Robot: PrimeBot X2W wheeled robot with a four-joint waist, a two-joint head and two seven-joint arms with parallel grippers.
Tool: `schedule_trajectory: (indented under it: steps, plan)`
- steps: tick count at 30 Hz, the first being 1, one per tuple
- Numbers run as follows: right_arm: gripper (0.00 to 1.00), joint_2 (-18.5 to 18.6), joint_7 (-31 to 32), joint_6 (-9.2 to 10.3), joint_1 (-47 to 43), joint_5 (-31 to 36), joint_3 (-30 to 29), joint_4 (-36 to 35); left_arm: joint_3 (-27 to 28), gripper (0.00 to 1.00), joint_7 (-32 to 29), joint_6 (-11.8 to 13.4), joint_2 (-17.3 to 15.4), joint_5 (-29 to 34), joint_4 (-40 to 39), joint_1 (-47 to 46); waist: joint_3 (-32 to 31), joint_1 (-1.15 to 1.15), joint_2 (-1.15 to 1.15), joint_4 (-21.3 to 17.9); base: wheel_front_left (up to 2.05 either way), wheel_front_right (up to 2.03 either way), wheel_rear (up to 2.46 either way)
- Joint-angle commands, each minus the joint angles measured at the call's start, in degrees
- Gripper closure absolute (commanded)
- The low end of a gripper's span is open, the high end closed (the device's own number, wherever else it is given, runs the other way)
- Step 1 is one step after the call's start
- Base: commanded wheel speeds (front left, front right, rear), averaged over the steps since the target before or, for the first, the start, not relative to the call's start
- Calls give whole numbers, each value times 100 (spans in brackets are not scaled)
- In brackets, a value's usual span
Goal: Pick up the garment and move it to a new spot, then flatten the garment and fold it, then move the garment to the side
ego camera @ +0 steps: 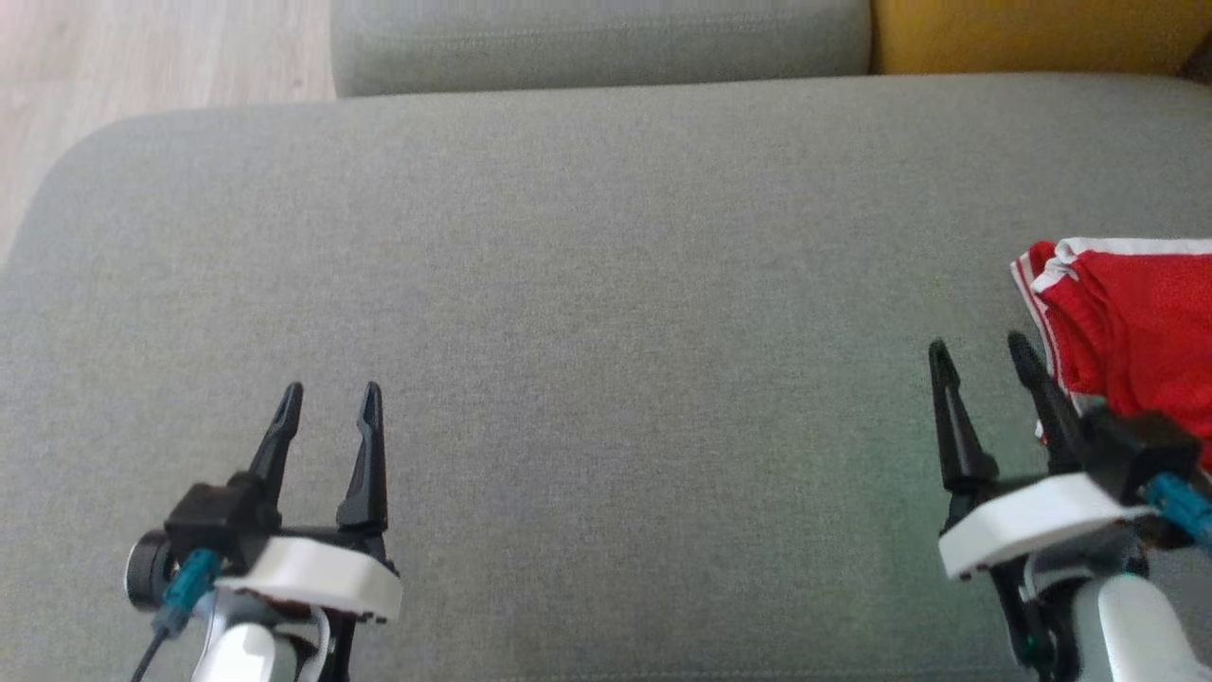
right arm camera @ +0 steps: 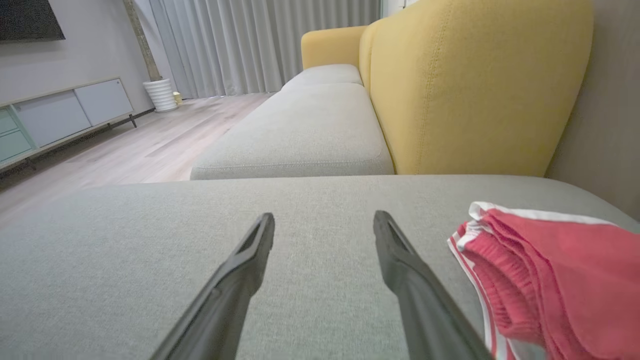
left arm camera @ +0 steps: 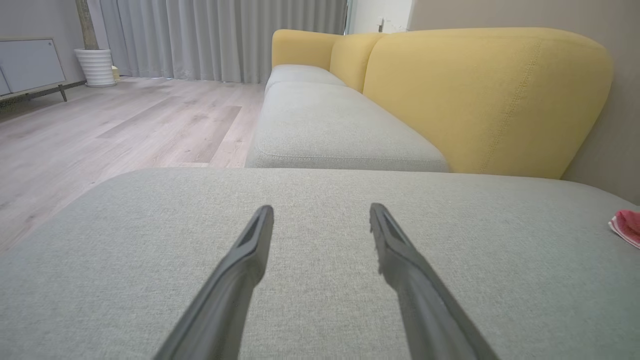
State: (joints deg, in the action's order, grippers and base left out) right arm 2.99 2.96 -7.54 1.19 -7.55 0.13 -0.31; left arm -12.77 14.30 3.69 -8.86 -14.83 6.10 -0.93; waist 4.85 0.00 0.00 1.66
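Centrally, a broad grey woven-fabric seat cushion (ego camera: 606,246) offers an open stretch between the two grippers. Its rounded far-left corner borders pale wood-plank floor (ego camera: 142,47). Its far edge abuts a second grey cushion (ego camera: 597,43) and a mustard-yellow upholstered backrest (ego camera: 1032,33). Left gripper (ego camera: 329,403), lower left: dark fingers spread wide, holding nothing, over plain cushion. Right gripper (ego camera: 978,343), lower right: fingers likewise spread wide, holding nothing. Red knit garment with white striped trim (ego camera: 1136,322): bunched in folds at the cushion's right margin, just beside the right gripper's outer finger and well apart from the left gripper.
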Motion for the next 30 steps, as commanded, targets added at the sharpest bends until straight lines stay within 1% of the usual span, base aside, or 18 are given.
schedule_trajectory:
  steps: [1, 11, 30]
  plan:
    - [0, -9, -1, 5, 52, -28, 113, -234, 162, 0, 68, -25, -139, 12, -213, -115, -126, 0, 0, -27, 0, 0, 0]
    - [0, -11, 73, 5, -394, -28, 71, -315, 109, 0, 7, 51, -234, 21, -186, 288, -519, 0, 0, -43, 0, 0, 0]
    - [0, -11, 144, 5, -537, -35, 31, -459, 51, 0, -77, 94, -272, -98, -146, 326, -581, 0, 0, -24, 0, 0, 0]
